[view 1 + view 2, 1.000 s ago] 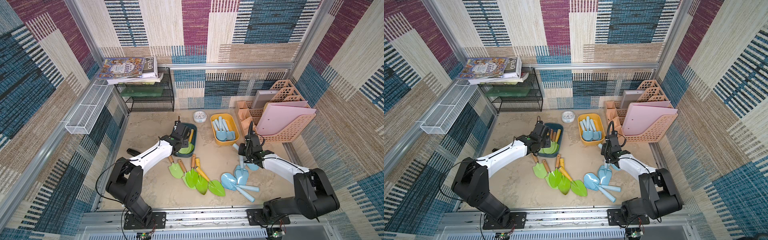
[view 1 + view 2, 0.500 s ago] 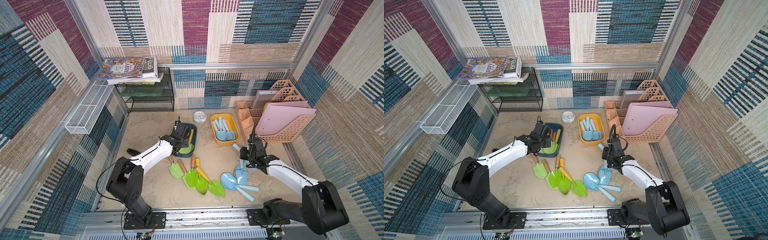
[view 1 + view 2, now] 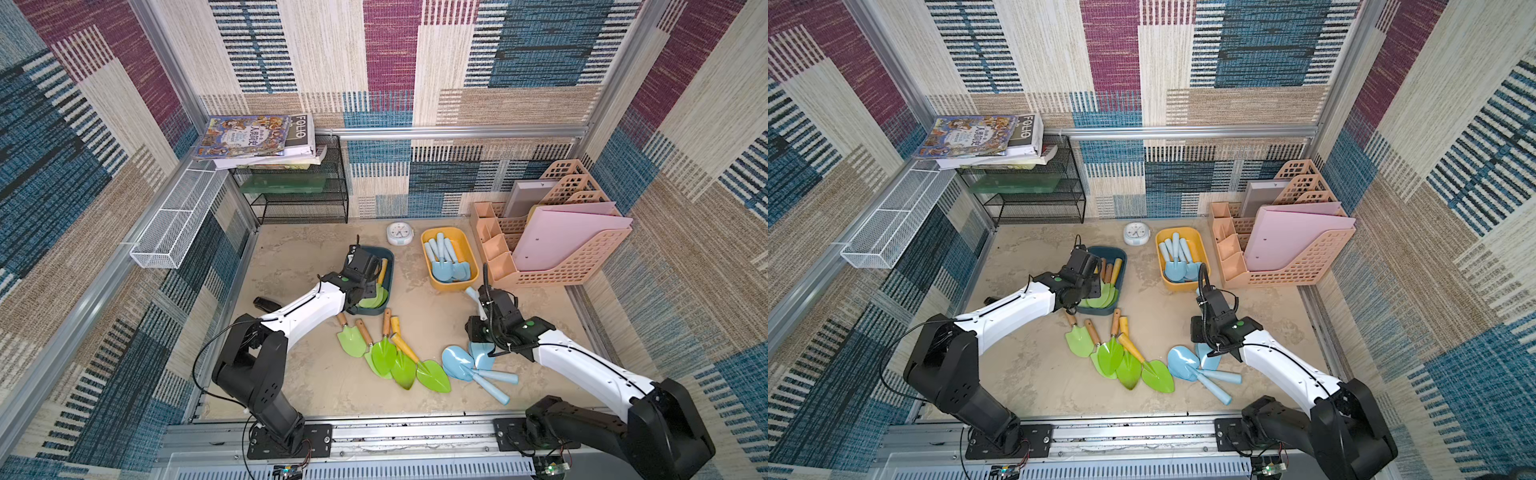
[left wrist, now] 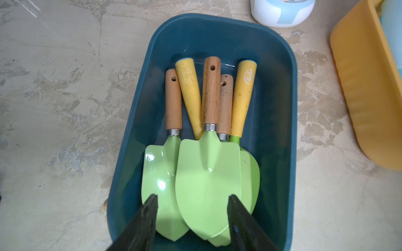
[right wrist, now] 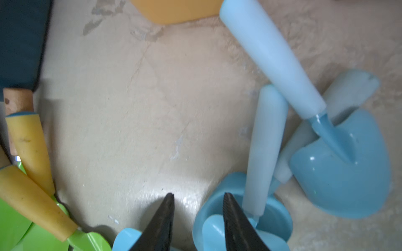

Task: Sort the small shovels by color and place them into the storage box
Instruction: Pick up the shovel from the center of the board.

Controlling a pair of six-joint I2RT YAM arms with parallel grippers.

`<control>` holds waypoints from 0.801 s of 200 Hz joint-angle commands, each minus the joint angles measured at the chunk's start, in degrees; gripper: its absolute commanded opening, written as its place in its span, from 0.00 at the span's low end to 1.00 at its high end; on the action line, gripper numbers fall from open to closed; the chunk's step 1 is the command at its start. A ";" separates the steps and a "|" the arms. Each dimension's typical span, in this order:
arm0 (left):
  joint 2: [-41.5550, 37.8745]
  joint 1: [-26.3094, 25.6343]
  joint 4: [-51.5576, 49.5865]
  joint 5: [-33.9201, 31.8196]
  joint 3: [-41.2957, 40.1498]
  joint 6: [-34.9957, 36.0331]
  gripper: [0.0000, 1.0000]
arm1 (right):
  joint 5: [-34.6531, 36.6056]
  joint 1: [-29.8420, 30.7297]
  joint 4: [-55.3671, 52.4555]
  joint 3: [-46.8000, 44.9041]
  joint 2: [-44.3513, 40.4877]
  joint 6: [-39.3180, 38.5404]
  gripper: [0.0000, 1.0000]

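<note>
Several green shovels [image 4: 208, 173] lie in the dark teal storage box [image 3: 390, 259], blades toward my left gripper [image 4: 192, 196]. It hovers open and empty just above those blades. More green shovels [image 3: 386, 353] are fanned out on the table. Pale blue shovels [image 3: 446, 262] fill the yellow box [image 3: 424, 245], and a few blue shovels [image 5: 339, 169] lie loose at the front right. My right gripper [image 5: 198, 194] is open low over them. One finger [image 5: 233, 217] stands inside a blue blade's rim, and nothing is gripped.
A white clock [image 3: 400, 233] stands behind the boxes. A pink file organizer [image 3: 552, 249] sits beside the yellow box at the back right. A black wire rack [image 3: 299, 195] with books and a white wire basket [image 3: 178, 220] line the back left.
My right gripper has drawn back from the yellow box toward the front, down over the loose blue shovels, with its jaws slightly narrower. The left arm has stayed still.
</note>
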 commanded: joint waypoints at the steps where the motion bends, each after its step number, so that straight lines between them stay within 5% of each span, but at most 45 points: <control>1: -0.35 0.07 0.93 0.24 -0.28 -0.62 0.54 | 2.05 0.91 -8.41 -0.04 -2.75 7.10 0.40; 71: -0.32 0.06 1.70 0.60 -0.74 -0.05 0.54 | 2.84 -0.20 -12.42 -6.99 -8.38 17.05 0.42; 160: -0.65 0.15 2.12 0.07 -1.97 -0.12 0.54 | -6.91 -7.33 2.39 -12.37 -12.22 13.91 0.42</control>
